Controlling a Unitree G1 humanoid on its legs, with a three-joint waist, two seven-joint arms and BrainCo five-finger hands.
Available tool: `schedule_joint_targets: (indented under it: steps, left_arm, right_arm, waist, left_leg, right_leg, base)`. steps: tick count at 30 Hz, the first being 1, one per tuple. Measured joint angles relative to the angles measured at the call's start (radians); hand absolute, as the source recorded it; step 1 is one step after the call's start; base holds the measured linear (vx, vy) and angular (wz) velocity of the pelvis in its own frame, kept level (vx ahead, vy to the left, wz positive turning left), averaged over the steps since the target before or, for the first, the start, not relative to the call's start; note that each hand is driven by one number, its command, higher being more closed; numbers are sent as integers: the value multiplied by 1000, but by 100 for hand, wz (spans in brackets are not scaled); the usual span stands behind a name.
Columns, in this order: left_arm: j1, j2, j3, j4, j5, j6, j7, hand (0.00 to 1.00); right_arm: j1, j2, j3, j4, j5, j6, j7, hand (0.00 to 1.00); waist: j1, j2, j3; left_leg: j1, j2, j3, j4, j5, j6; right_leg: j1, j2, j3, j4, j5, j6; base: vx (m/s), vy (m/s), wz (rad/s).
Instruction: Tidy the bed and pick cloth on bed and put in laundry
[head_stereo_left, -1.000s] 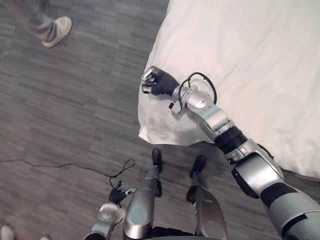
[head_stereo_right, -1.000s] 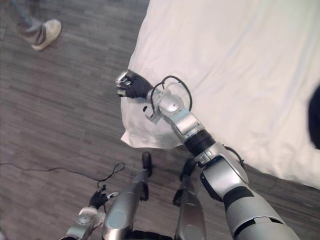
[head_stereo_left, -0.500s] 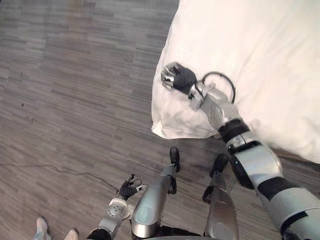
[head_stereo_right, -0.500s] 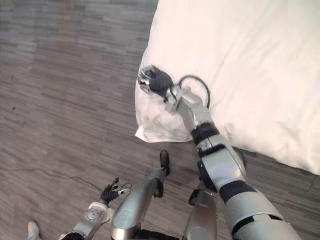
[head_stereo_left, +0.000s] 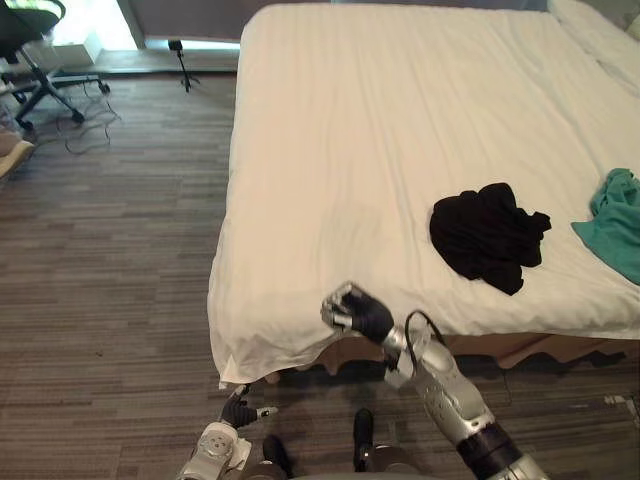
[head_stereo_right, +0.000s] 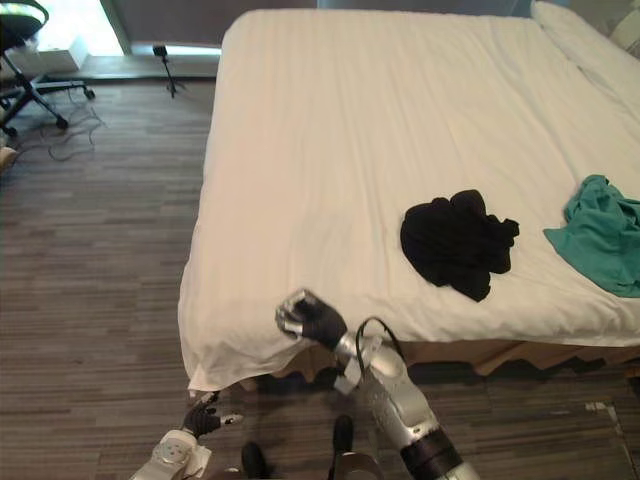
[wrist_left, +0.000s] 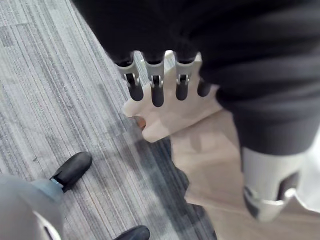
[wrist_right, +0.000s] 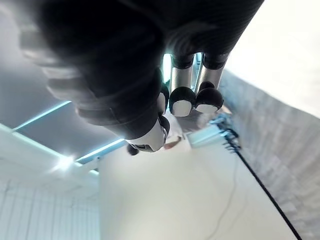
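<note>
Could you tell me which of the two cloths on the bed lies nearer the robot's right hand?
The black cloth, crumpled near the front edge of the bed, is nearer the right hand; the teal cloth lies farther right.

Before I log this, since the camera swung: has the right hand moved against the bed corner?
Yes. The right hand was over the left edge beyond the bed corner; now it sits at the near edge, right of that corner.
</note>
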Motion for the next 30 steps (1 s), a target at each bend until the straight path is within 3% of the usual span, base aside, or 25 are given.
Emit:
schedule_joint_targets:
  steps: [2,8,10,12,17,20,25,28,30]
  left_arm:
    - [2,0,-16,14,0,18,-1,0]
    - [6,2,-14,34,-2,35,-4,0]
    - [-22,1,-10,31,-14,32,-4,0]
    - [-58,0,8,11,-44,26,-2,0]
    - [-76,-4,21,-14,-72,8,0,0]
    - [-73,-6,13,-21,-72,-10,0,0]
    - [-68,-9,13,-60,-66,-58,0,0]
    - [-24,-10,28,-60,-21,-69,4,0]
    - [13,-18,54,-59,20,-70,14,0]
  right_arm:
    - [-87,33,-74,-3,3,-1,-85,100]
    - [-293,25,-134,97,-19,4,-195,100]
    - [-418,2,-148,192,-19,12,-218,100]
    - [-541,-42,-169,299,-18,14,-227,100]
    - [-640,-127,-176,601,-18,20,-268,100]
    - [-628,-149,-221,744,-14,23,-290,100]
    - [-469,-134,-366,683,34,-8,-285,100]
    - [-261,-54,-473,619,71,-18,-283,100]
    - [-92,27,-543,626,39,-28,-275,100]
  waist:
    - [14,1,-2]
    - [31,18,8]
    - [37,41,75]
    - [40,85,166]
    - [53,132,286]
    - [71,146,303]
    - [65,151,303]
    - [34,129,261]
    - [9,104,212]
  left_leg:
    - [10,0,6,1,2,-2]
    - [-48,-4,-6,-1,22,3]
    - [-85,-9,-11,3,41,10]
    - [-148,-14,-35,5,62,8]
    - [-203,-9,-64,-9,107,15]
    - [-205,-6,-64,-9,110,13]
    - [-170,-13,-61,-9,97,16]
    - [-122,-16,-26,5,44,7]
    - [-95,-11,31,52,-15,3]
  right_leg:
    - [7,0,4,0,2,-3]
    - [-46,-4,3,0,23,-30]
    - [-80,-9,3,0,43,-41]
    - [-131,-16,-3,0,63,-42]
    - [-180,-8,-24,0,76,-55]
    - [-183,-3,-24,0,80,-55]
    - [-147,-4,-18,0,67,-39]
    - [-106,-7,15,0,36,-14]
    - [-88,-6,68,0,21,-12]
  base:
    - [-64,-23,-6]
    - [-79,-27,4]
    - [-123,-15,13]
    - [-144,-9,22]
    - [-60,-20,16]
    - [33,8,-2]
    - [73,33,2]
    - [96,48,-31]
    - [139,47,-67]
